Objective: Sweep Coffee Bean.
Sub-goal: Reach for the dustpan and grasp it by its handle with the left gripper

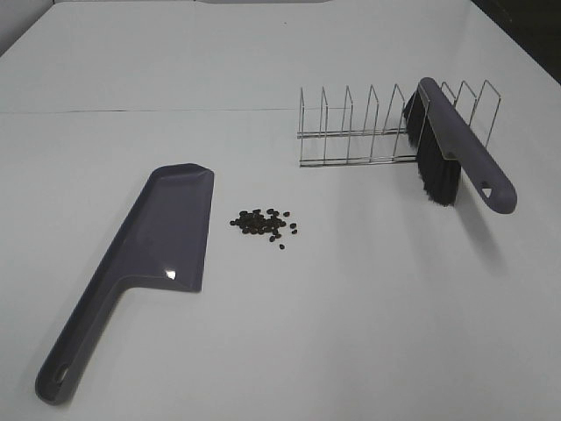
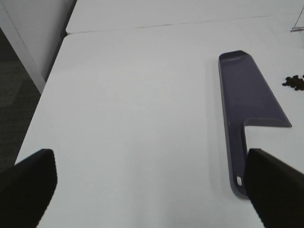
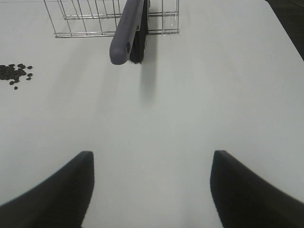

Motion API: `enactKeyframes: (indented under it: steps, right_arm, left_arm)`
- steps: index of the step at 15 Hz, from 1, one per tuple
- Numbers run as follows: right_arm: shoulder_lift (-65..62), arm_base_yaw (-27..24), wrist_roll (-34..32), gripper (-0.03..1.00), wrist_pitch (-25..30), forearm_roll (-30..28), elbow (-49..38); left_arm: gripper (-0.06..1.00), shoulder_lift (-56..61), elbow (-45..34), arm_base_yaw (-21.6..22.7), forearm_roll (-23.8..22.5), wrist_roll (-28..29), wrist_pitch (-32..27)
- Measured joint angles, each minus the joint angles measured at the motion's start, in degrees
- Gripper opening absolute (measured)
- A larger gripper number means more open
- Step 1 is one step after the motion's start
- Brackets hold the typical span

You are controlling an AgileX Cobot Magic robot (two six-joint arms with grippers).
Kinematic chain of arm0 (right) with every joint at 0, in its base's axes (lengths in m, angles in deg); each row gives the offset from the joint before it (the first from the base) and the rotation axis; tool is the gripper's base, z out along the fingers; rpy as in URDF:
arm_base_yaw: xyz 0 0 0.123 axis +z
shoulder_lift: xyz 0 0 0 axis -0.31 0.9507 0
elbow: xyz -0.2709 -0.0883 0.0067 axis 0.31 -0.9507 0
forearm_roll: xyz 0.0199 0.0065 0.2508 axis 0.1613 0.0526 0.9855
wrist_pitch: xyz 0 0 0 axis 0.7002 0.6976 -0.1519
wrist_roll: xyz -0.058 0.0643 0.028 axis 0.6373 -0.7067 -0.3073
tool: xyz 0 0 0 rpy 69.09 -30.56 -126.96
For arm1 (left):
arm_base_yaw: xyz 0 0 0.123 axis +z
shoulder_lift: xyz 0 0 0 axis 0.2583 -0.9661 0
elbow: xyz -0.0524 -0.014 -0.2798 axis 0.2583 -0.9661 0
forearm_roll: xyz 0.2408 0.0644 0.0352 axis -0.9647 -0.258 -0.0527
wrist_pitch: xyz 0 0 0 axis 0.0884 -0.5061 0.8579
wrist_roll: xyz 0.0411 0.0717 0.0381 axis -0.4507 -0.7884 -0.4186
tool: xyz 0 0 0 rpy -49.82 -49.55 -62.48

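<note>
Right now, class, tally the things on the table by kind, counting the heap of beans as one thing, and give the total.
Dustpan: 1
Brush: 1
Wire rack: 1
Heap of coffee beans: 1
Total: 4

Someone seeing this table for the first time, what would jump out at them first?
Probably the little heap of dark coffee beans on the white table, with the grey-purple dustpan lying flat just left of it. Farther back on the right, the matching brush leans in a wire rack.
</note>
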Motion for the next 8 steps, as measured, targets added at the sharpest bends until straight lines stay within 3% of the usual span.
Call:
enactKeyframes:
  steps: [3, 5, 8]
  right_arm:
    - [0.0, 0.0, 0.0, 0.6, 0.0, 0.0, 0.0]
    - [0.0, 0.0, 0.0, 0.6, 0.0, 0.0, 0.0]
    - [0.0, 0.0, 0.0, 0.6, 0.0, 0.0, 0.0]
  left_arm:
    - [0.98, -11.97, 1.26, 0.0, 0.0, 1.09, -1.89]
    - [0.98, -23.89, 5.1, 0.0, -1.09, 1.66, -7.1]
    - [0.98, -34.84, 12.32, 0.0, -1.26, 1.72, -7.85]
